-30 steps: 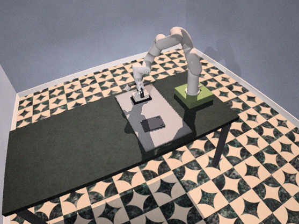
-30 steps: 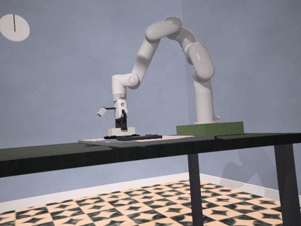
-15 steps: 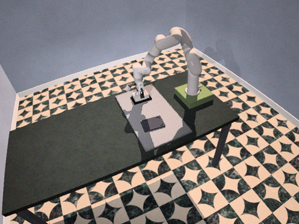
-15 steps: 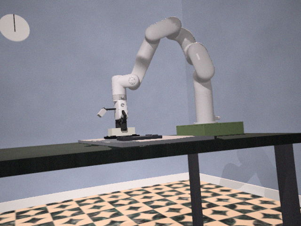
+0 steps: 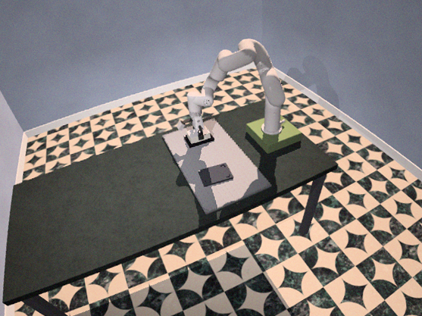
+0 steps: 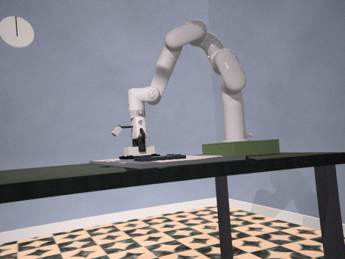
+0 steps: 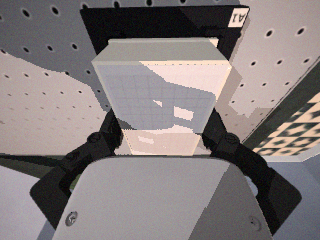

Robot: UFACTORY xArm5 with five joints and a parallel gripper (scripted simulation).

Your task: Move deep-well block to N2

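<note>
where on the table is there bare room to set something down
The long stretch of dark table beyond the grey perforated board, away from the green base, has nothing on it. Plate nest N2 is unoccupied too. It is crowded at N1, where the open gripper straddles the deep-well block.

Table top (image 5: 91,209) dark green-black; arm (image 6: 167,63) white on green base (image 5: 293,139); floor (image 5: 333,256) peach and dark-green star tiles; walls (image 5: 111,45) grey-blue.

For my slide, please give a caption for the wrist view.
Open gripper straddling the deep-well block on nest N1, fingers beside its sides.
</note>
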